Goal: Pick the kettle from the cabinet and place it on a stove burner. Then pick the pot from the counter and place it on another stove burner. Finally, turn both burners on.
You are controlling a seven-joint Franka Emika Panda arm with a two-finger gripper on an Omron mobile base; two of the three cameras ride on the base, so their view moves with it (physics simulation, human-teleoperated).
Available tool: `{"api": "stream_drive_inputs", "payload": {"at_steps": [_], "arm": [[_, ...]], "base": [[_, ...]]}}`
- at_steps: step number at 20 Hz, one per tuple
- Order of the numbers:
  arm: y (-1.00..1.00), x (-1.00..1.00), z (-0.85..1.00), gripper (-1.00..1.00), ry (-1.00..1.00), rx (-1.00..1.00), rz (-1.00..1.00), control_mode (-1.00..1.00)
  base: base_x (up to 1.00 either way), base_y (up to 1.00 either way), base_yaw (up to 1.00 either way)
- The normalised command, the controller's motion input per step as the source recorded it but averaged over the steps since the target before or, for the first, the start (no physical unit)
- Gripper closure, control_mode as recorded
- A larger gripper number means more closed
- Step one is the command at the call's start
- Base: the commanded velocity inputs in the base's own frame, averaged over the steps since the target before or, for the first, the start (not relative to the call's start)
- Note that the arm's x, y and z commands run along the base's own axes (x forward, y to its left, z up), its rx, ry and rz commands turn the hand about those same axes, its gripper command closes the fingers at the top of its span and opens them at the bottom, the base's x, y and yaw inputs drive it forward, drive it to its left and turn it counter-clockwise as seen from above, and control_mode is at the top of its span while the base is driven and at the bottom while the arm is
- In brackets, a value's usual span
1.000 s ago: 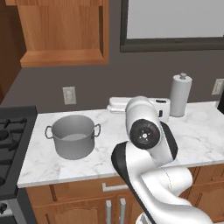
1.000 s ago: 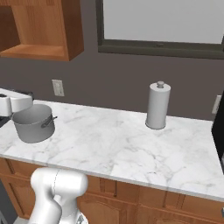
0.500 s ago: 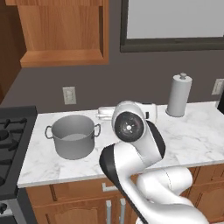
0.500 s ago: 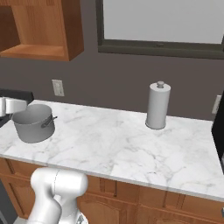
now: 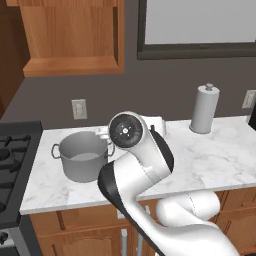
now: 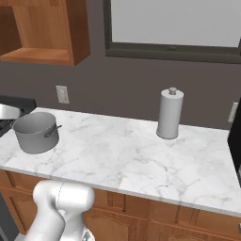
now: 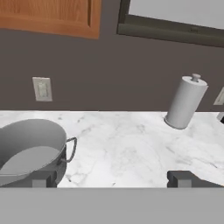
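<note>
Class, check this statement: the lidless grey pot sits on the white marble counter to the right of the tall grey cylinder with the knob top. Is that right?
One detail is wrong: the pot sits to the left of the tall grey cylinder, not the right. The right base view shows it plainly. The rest holds: the pot is lidless and stands on the white marble counter.

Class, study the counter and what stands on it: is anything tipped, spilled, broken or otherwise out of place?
Nothing stands out. The pot sits upright on the marble counter, lidless, no spill around it. The tall grey cylinder stands upright near the wall.
</note>
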Motion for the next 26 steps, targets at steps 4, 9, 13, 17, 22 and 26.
{"api": "stream_drive_inputs", "payload": {"at_steps": [4, 9, 13, 17, 22, 26], "arm": [[0.03, 0.0, -0.12, -1.0, 0.0, 0.05, 0.03, -1.0], [0.03, 0.0, -0.19, -1.0, 0.0, 0.07, 0.03, -1.0], [0.0, 0.0, -0.12, -1.0, 0.0, 0.11, 0.03, -1.0], [0.0, 0.0, -0.05, -1.0, 0.02, 0.12, 0.03, -1.0], [0.02, 0.02, -0.04, -1.0, 0.08, 0.09, 0.01, -1.0], [0.07, 0.07, -0.04, -1.0, 0.1, 0.07, 0.0, -1.0]], "base": [[0.0, 0.0, 0.0], [0.0, 0.0, 0.0], [0.0, 0.0, 0.0], [0.0, 0.0, 0.0], [0.0, 0.0, 0.0], [0.0, 0.0, 0.0]]}}
